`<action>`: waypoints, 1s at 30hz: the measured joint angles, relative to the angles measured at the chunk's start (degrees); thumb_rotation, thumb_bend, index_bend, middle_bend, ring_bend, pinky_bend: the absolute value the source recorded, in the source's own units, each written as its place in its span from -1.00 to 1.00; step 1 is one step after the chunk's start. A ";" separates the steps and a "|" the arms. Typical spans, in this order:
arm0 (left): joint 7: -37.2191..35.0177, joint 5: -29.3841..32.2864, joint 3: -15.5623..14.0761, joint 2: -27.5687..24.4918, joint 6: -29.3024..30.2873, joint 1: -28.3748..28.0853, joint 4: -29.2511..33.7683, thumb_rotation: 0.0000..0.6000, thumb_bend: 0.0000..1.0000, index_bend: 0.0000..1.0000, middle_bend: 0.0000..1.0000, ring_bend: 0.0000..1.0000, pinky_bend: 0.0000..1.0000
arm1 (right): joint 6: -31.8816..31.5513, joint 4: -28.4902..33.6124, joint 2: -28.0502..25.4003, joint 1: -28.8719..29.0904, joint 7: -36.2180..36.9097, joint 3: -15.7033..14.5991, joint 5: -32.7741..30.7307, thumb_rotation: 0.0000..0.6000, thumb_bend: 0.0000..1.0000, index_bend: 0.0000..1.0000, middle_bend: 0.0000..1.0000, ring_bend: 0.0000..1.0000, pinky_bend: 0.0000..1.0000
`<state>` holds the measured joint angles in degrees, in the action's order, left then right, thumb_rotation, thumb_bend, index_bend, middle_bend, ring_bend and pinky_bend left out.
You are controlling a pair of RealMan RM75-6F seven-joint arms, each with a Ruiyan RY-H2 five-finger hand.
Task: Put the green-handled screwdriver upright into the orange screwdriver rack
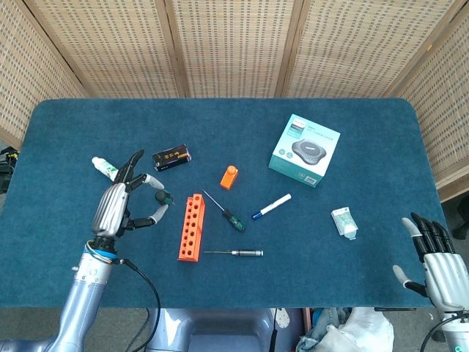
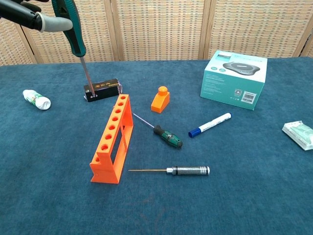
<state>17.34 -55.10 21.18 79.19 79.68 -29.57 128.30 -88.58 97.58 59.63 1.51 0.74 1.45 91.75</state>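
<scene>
My left hand (image 1: pixel 117 207) (image 2: pixel 35 15) pinches the green-handled screwdriver (image 2: pixel 74 35) by its handle, well above the table. The tool hangs nearly upright, its shaft tip pointing down in front of the black box, to the left of and above the orange rack's far end. In the head view only the handle's top (image 1: pixel 166 196) shows between the fingertips. The orange screwdriver rack (image 1: pixel 191 227) (image 2: pixel 112 139) stands on the blue cloth with its row of holes empty. My right hand (image 1: pixel 438 262) is open and holds nothing, off the table's near right corner.
A second green-and-black screwdriver (image 2: pixel 165 134) and a silver-handled one (image 2: pixel 182 170) lie right of the rack. Around them are a blue-capped marker (image 2: pixel 209 124), an orange block (image 2: pixel 160 99), a teal box (image 2: pixel 235 77), a black box (image 2: pixel 102 89), a white bottle (image 2: pixel 36 99) and a white packet (image 2: pixel 299 133).
</scene>
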 measured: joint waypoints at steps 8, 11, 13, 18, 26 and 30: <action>-2.09 5.34 1.26 0.85 -2.34 -1.93 0.68 1.00 -0.27 0.14 -0.97 -1.00 -1.00 | 0.12 -0.07 -0.04 0.03 0.25 0.02 -0.20 1.00 -0.49 -1.00 -1.00 -1.00 -1.00; -2.45 6.93 1.78 1.51 -3.00 -3.02 0.39 1.00 -0.27 0.14 -0.97 -1.00 -1.00 | 0.27 -0.11 -0.07 0.08 0.35 0.02 -0.29 1.00 -0.48 -1.00 -1.00 -1.00 -1.00; -2.64 7.67 1.93 1.83 -3.33 -3.54 0.47 1.00 -0.27 0.14 -0.97 -1.00 -1.00 | 0.23 -0.15 -0.07 0.09 0.46 0.03 -0.24 1.00 -0.48 -1.00 -1.00 -1.00 -1.00; -2.25 8.25 1.70 2.91 -2.94 -4.70 0.60 1.00 -0.27 0.15 -0.97 -1.00 -1.00 | 0.19 -0.24 -0.08 0.08 0.66 0.04 -0.25 1.00 -0.48 -1.00 -1.00 -1.00 -1.00; -1.72 8.71 1.59 3.09 -2.29 -5.45 -0.29 1.00 -0.27 0.15 -0.97 -1.00 -1.00 | 0.05 -0.15 -0.08 0.04 0.52 -0.01 -0.09 1.00 -0.49 -1.00 -1.00 -1.00 -1.00; -1.29 8.53 1.31 3.61 -1.55 -5.85 -0.92 1.00 -0.27 0.15 -0.97 -1.00 -1.00 | 0.04 -0.11 -0.06 0.05 0.44 -0.03 -0.02 1.00 -0.48 -1.00 -1.00 -1.00 -1.00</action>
<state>16.05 -46.57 22.50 82.81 78.13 -35.42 127.38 -88.54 97.47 59.57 1.57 1.18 1.43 91.73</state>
